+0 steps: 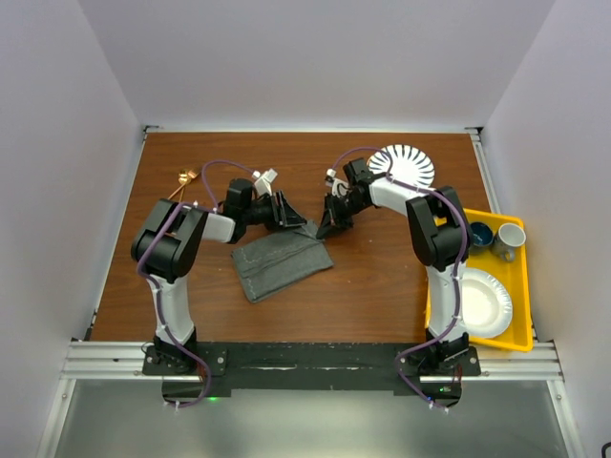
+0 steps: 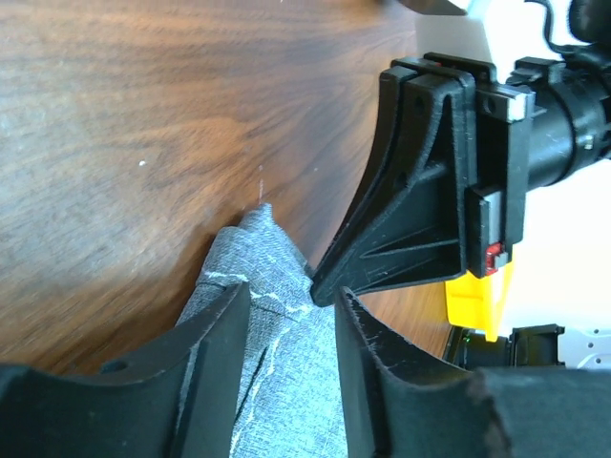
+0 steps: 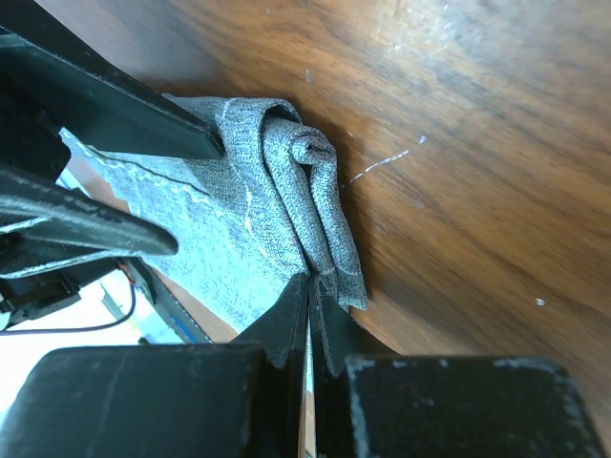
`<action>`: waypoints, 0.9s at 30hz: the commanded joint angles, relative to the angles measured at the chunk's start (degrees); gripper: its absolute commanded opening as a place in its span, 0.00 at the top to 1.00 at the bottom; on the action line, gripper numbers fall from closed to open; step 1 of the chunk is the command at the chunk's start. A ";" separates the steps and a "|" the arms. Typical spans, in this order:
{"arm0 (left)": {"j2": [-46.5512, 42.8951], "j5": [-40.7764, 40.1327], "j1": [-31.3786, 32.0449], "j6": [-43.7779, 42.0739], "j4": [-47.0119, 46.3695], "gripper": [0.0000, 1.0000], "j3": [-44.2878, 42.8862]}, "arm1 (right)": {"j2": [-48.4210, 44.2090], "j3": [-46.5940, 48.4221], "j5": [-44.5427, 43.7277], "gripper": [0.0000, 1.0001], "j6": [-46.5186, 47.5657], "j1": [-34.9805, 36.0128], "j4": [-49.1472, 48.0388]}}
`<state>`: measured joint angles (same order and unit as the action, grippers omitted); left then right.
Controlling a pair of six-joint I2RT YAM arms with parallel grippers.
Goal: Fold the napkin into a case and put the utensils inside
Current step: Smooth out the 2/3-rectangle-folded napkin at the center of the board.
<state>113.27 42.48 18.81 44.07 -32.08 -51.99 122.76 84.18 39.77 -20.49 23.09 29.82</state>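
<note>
- Starting with the napkin (image 1: 282, 267): lying mid-table on the wood, already folded into a chunky grey rectangle, looking too wide for the finished shape yet.
- Peeking at its far right corner through the right wrist camera: seeing several layers rolling over each other there, bunching up instead of lying flat.
- Pressing the right gripper (image 3: 307, 286) completely together, tips sitting right on that layered edge. Guessing at nipping a thin bit of hem for dragging the fold over, but honestly not managing to confirm any cloth actually caught.
- Holding the left gripper (image 2: 291, 303) partly spread, one finger either side of the same corner, straddling the cloth without clamping it. Probably lining up for taking over the corner or steadying the layers.
- Crowding both claws nearly tip to tip over that one corner, so most likely working on a single fold line together.
- Leaving the utensils (image 1: 184, 179) at the far left of the table (image 1: 382, 286), well apart from the napkin and untouched, which is making sense with the folding not yet done.
- Moving further out: spotting a striped plate (image 1: 403, 164) at the far right, plus a yellow tray (image 1: 524, 286) along the right edge carrying a paper plate (image 1: 482, 303), a dark blue cup (image 1: 480, 234) and a grey mug (image 1: 509, 240), all sitting well apart from the folding.
</note>
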 commanded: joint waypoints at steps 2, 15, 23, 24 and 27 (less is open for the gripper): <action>-2.09 1.11 0.09 2.77 -8.42 0.52 0.57 | -0.33 0.28 2.85 1.00 -2.01 -1.21 -3.02; -1.22 1.55 1.23 1.90 -7.83 0.54 0.04 | 0.20 -1.65 6.99 1.00 -5.35 -1.38 -5.30; 2.65 0.50 1.32 -1.53 -3.25 0.54 -0.92 | 0.64 -2.18 5.24 1.00 -3.42 -1.82 -3.20; 2.65 0.41 1.32 -1.45 -3.34 0.53 -0.84 | 0.55 -2.53 4.88 1.00 -2.98 -2.08 -2.93; 2.92 0.32 1.32 -1.53 -3.52 0.53 -1.10 | 0.38 -3.41 3.74 1.00 -2.01 -2.44 -2.05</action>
<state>115.85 43.29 20.08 44.51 -34.89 -52.14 123.48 82.02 44.58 -24.38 21.54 25.69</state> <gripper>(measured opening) 0.466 0.007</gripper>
